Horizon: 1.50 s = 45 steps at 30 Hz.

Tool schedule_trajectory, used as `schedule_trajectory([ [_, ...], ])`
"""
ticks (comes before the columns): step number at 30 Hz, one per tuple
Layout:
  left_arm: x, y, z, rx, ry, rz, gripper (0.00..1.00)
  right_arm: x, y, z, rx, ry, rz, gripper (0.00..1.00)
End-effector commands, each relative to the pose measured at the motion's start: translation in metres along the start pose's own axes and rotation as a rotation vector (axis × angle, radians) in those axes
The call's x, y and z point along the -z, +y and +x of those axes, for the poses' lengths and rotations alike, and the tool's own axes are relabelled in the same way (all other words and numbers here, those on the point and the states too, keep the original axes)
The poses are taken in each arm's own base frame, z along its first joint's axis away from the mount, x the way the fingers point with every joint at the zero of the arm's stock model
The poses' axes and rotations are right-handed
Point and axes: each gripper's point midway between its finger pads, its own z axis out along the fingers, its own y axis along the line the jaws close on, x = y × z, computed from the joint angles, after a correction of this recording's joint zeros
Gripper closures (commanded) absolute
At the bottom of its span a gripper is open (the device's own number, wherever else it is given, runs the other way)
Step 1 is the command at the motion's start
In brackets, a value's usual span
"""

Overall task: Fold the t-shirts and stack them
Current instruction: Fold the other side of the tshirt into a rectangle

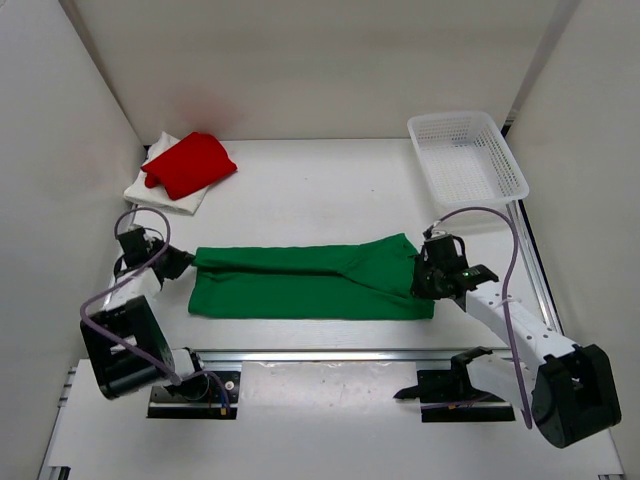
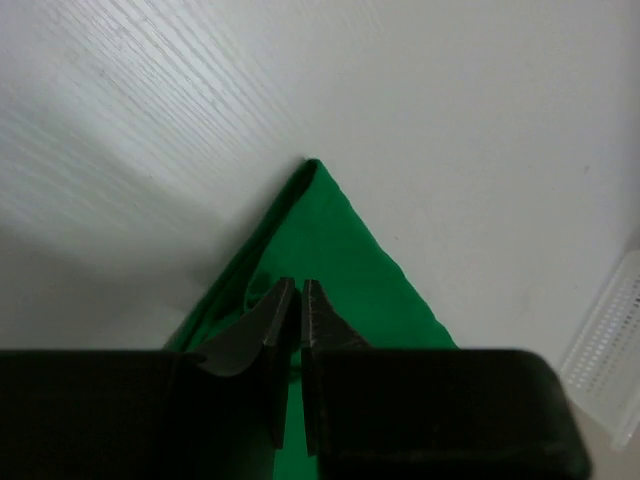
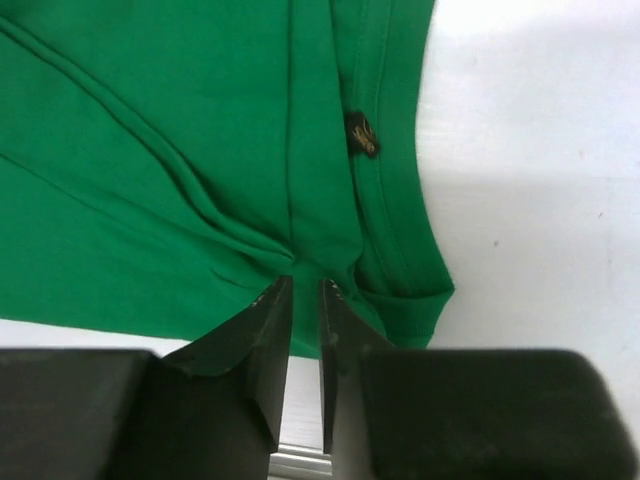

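The green t-shirt (image 1: 300, 282) lies on the table as a long band folded lengthwise. My left gripper (image 1: 186, 262) is at its left end, over the pointed corner (image 2: 335, 240), jaws (image 2: 300, 285) parted by a thin slit. My right gripper (image 1: 424, 268) is at the right end by the collar and its label (image 3: 361, 133). Its jaws (image 3: 305, 283) stand a narrow gap apart, and the cloth's creases bunch right at the tips. At the back left the red t-shirt (image 1: 190, 163) lies folded on the white t-shirt (image 1: 150, 187).
A white plastic lattice basket (image 1: 468, 160) stands at the back right; its edge (image 2: 612, 345) shows in the left wrist view. White walls close in the table on three sides. A metal rail (image 1: 330, 353) runs along the near edge.
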Motion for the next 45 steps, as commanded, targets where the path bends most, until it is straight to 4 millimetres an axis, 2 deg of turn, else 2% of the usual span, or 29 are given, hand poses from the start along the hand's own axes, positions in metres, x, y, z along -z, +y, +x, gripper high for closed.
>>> schedule_trajectory([
  [1, 0.035, -0.053, -0.032, -0.021, -0.179, 0.170, 0.81, 0.016, 0.011, -0.044, -0.042, -0.175, -0.039, 0.81],
  [2, 0.038, -0.057, -0.033, -0.036, -0.198, 0.175, 0.83, 0.018, 0.014, -0.047, -0.030, -0.185, -0.048, 0.76],
  [4, 0.051, -0.069, -0.036, -0.091, -0.273, 0.177, 0.86, 0.023, 0.029, -0.062, -0.003, -0.241, -0.102, 0.73],
  [6, 0.057, -0.066, -0.035, -0.129, -0.300, 0.137, 0.90, 0.022, 0.054, -0.067, 0.035, -0.238, -0.199, 0.78],
  [7, 0.058, -0.066, -0.032, -0.148, -0.317, 0.131, 0.90, 0.019, 0.071, -0.073, 0.066, -0.236, -0.252, 0.84],
  [8, 0.058, -0.068, -0.028, -0.164, -0.311, 0.146, 0.89, 0.012, 0.080, -0.079, 0.081, -0.233, -0.264, 0.93],
  [9, 0.056, -0.069, -0.022, -0.175, -0.310, 0.170, 0.88, 0.007, 0.089, -0.079, 0.111, -0.222, -0.276, 0.97],
  [11, 0.048, -0.069, 0.004, -0.197, -0.246, 0.207, 0.88, -0.009, 0.112, -0.090, 0.149, -0.215, -0.310, 1.00],
  [12, 0.045, -0.079, 0.013, -0.216, -0.227, 0.246, 0.88, -0.016, 0.119, -0.090, 0.168, -0.204, -0.326, 1.00],
  [13, 0.039, -0.076, 0.019, -0.220, -0.211, 0.230, 0.88, -0.021, 0.131, -0.100, 0.182, -0.230, -0.337, 0.99],
  [14, 0.032, -0.081, 0.034, -0.242, -0.164, 0.233, 0.87, -0.029, 0.139, -0.105, 0.192, -0.234, -0.344, 0.87],
  [15, 0.030, -0.085, 0.038, -0.252, -0.158, 0.245, 0.88, -0.033, 0.141, -0.107, 0.207, -0.236, -0.345, 0.78],
  [17, 0.016, -0.087, 0.055, -0.263, -0.083, 0.245, 0.88, -0.049, 0.151, -0.108, 0.220, -0.197, -0.359, 0.71],
  [18, 0.013, -0.093, 0.075, -0.287, -0.021, 0.264, 0.89, -0.055, 0.155, -0.108, 0.221, -0.187, -0.352, 0.68],
  [21, -0.002, -0.074, 0.093, -0.263, 0.075, 0.234, 0.91, -0.067, 0.159, -0.095, 0.249, -0.157, -0.328, 0.67],
  [23, -0.008, -0.059, 0.101, -0.249, 0.114, 0.200, 0.93, -0.071, 0.159, -0.095, 0.255, -0.150, -0.324, 0.66],
  [24, -0.010, -0.046, 0.097, -0.210, 0.126, 0.181, 0.93, -0.071, 0.160, -0.093, 0.253, -0.142, -0.317, 0.66],
  [26, -0.009, -0.041, 0.100, -0.189, 0.140, 0.190, 0.94, -0.074, 0.151, -0.088, 0.260, -0.138, -0.274, 0.67],
  [31, -0.006, -0.015, 0.113, -0.135, 0.176, 0.159, 0.96, -0.066, 0.149, -0.079, 0.250, -0.140, -0.277, 0.78],
  [33, -0.001, -0.009, 0.111, -0.109, 0.165, 0.166, 0.96, -0.061, 0.149, -0.072, 0.240, -0.142, -0.292, 0.80],
  [34, 0.003, -0.009, 0.109, -0.105, 0.155, 0.178, 0.97, -0.059, 0.149, -0.066, 0.230, -0.137, -0.309, 0.83],
  [35, 0.006, -0.008, 0.108, -0.096, 0.151, 0.174, 0.97, -0.056, 0.149, -0.068, 0.228, -0.146, -0.317, 0.89],
  [37, 0.019, -0.016, 0.099, -0.126, 0.096, 0.211, 0.96, -0.053, 0.142, -0.060, 0.210, -0.129, -0.327, 0.95],
  [38, 0.023, -0.014, 0.097, -0.121, 0.081, 0.203, 0.95, -0.049, 0.141, -0.057, 0.209, -0.126, -0.333, 0.97],
  [41, 0.044, -0.035, 0.072, -0.166, -0.054, 0.265, 0.92, -0.046, 0.142, -0.043, 0.215, -0.105, -0.364, 1.00],
  [45, 0.049, -0.047, 0.082, -0.239, 0.004, 0.286, 0.89, -0.037, 0.135, -0.026, 0.225, -0.079, -0.359, 0.99],
])
